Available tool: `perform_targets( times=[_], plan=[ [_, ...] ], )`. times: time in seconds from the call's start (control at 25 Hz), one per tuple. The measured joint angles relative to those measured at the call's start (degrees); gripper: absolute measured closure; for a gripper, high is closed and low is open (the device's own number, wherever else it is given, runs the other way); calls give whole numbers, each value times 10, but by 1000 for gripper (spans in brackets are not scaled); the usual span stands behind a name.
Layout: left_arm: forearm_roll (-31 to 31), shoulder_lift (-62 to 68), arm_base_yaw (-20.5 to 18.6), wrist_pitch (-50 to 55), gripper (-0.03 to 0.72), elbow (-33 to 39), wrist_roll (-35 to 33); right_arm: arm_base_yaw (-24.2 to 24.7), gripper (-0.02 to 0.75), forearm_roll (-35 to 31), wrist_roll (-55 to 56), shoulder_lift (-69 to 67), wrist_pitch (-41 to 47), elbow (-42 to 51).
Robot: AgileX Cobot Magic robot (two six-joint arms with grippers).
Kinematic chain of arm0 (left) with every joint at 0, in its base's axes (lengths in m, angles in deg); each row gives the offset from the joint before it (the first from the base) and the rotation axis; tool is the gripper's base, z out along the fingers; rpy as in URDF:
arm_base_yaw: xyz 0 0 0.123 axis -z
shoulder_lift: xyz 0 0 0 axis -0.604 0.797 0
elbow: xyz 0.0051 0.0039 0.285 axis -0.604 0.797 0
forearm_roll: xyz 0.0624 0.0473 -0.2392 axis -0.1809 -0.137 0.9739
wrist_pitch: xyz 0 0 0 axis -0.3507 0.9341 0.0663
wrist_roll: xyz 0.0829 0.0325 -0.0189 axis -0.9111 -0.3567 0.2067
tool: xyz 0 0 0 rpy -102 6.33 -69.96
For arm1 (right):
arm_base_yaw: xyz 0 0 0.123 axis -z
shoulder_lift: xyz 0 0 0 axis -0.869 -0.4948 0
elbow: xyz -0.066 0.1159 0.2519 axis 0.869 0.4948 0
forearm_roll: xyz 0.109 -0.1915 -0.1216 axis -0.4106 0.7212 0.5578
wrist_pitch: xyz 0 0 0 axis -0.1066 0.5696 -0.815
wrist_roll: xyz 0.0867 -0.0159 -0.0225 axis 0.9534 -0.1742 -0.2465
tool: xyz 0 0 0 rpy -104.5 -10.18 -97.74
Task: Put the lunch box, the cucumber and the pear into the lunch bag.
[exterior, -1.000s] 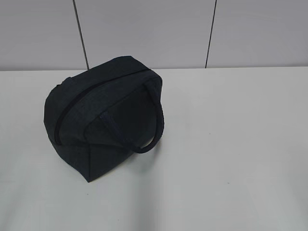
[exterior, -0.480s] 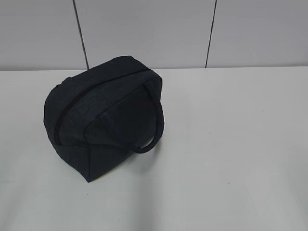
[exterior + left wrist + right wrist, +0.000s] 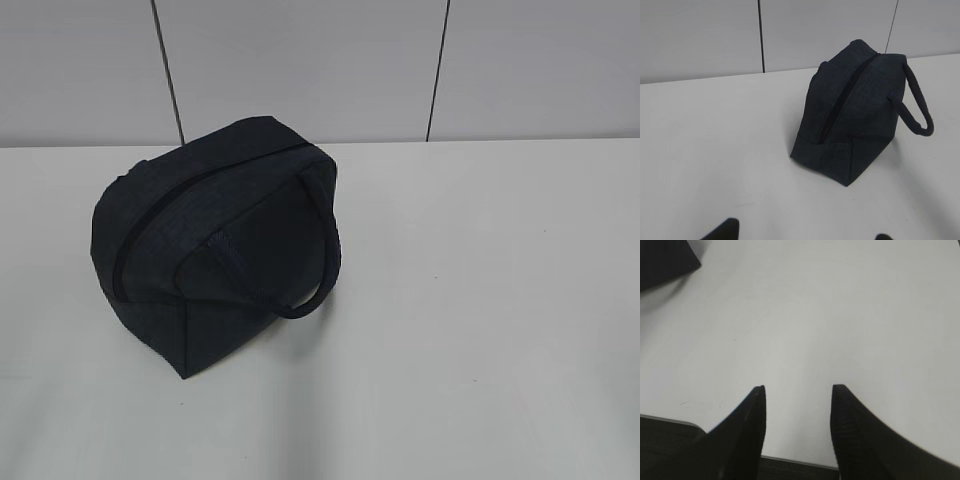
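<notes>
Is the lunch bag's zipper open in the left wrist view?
No, the lunch bag is shut: its zipper runs as one closed dark line, no lining showing.

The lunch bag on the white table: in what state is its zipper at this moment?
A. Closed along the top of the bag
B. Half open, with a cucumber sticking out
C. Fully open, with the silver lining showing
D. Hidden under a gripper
A. The lunch bag shows one unbroken dark zipper line along its top in the exterior and left wrist views, with no lining, no food and no gripper on it.
</notes>
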Motion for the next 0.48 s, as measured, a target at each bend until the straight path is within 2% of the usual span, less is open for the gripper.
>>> perform_targets(
  times=[0.48],
  plan=[
    [0,0,0,0,221,0,0,1,401,0,0,0,0,0]
  ],
)
